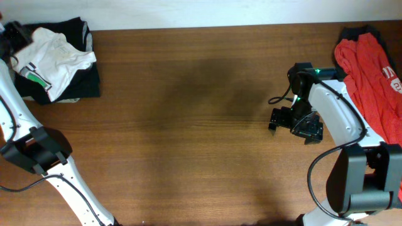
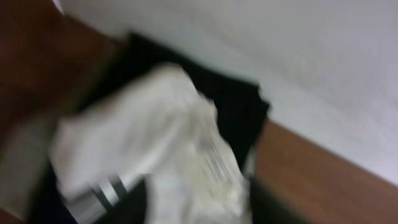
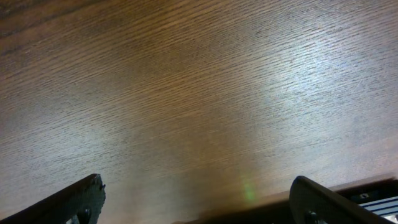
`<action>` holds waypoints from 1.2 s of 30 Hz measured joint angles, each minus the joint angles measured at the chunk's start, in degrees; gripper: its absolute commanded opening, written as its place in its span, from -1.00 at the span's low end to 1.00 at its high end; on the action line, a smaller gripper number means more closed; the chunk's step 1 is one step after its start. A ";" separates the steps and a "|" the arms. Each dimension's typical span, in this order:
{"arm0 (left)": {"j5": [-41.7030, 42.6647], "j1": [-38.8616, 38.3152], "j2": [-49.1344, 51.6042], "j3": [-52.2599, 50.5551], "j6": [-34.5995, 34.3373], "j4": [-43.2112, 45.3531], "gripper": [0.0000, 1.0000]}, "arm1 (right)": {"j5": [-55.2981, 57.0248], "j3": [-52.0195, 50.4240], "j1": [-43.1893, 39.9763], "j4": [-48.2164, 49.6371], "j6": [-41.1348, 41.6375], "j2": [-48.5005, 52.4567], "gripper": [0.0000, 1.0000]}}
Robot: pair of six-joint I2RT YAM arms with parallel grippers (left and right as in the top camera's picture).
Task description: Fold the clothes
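Observation:
The white T-shirt (image 1: 53, 56) lies as a rumpled bundle on a pile of black clothes (image 1: 88, 78) at the table's far left corner. Its green-and-black label (image 1: 34, 76) shows at its left edge. In the blurred left wrist view the white T-shirt (image 2: 155, 137) fills the middle, over the black clothes (image 2: 236, 106). My left gripper (image 1: 11, 34) is at the frame's left edge, right beside the bundle; its dark fingers show over the T-shirt. My right gripper (image 1: 295, 123) hangs open and empty over bare wood, also in the right wrist view (image 3: 196, 186).
A red garment (image 1: 370, 69) lies crumpled at the table's far right edge, beside my right arm. The brown wooden table (image 1: 188, 125) runs between the two piles. A white wall (image 2: 280, 43) backs the table's far edge.

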 measured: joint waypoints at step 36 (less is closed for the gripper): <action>1.84 0.76 -21.59 -13.79 -0.02 4.63 0.98 | -1.09 -0.31 0.00 -7.34 2.75 -24.20 0.97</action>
